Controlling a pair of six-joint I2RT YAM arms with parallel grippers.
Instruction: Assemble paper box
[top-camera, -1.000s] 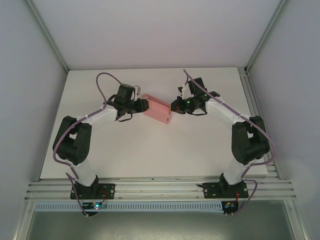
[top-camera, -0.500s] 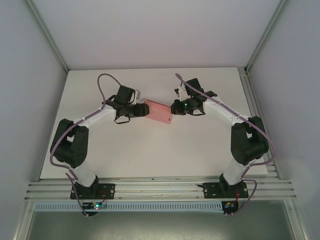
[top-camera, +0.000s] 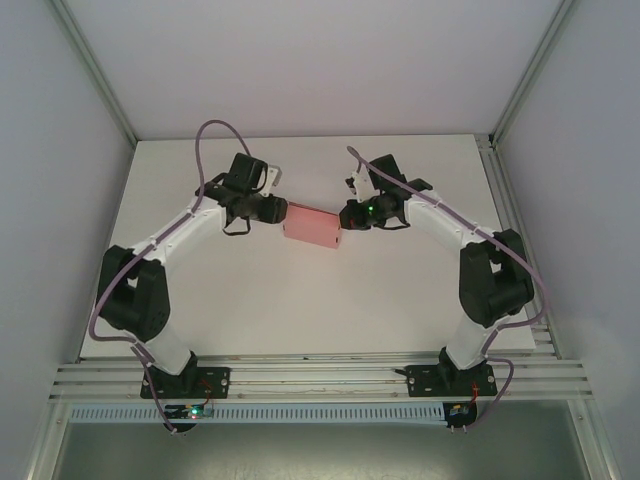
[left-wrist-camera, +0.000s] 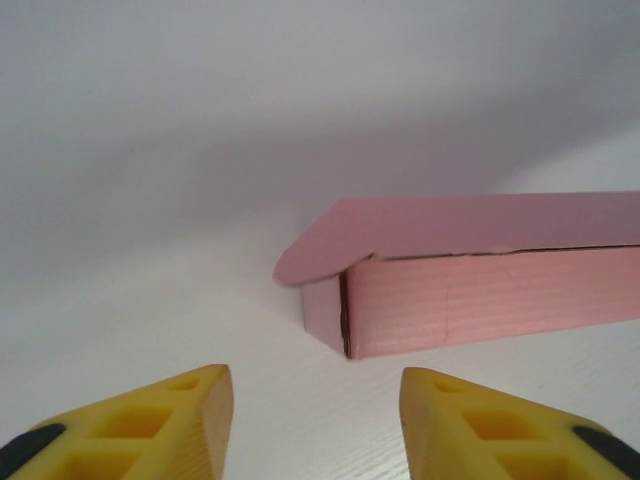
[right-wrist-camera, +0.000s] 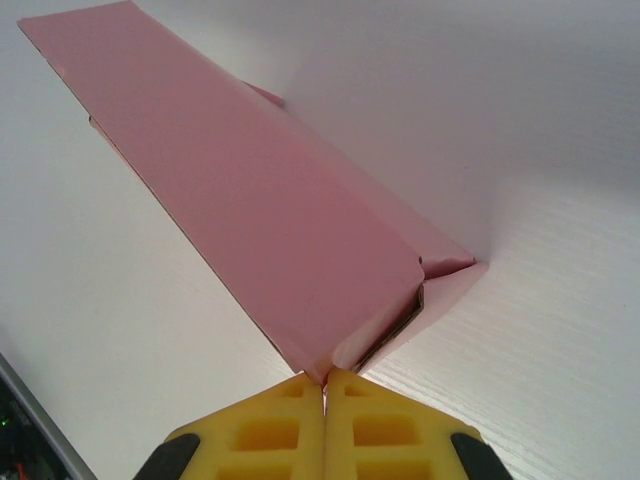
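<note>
Two claws: left claw (left-wrist-camera: 312, 388) parted (grips nothing), paper box (left-wrist-camera: 480, 300) just ahead; right claw (right-wrist-camera: 325, 385) closed, touching its corner.

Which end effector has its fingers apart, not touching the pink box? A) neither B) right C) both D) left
D: the left wrist view shows the left end effector with its yellow fingers apart and the paper box ahead of them, untouched. The right end effector is shut at the box's corner.
</note>
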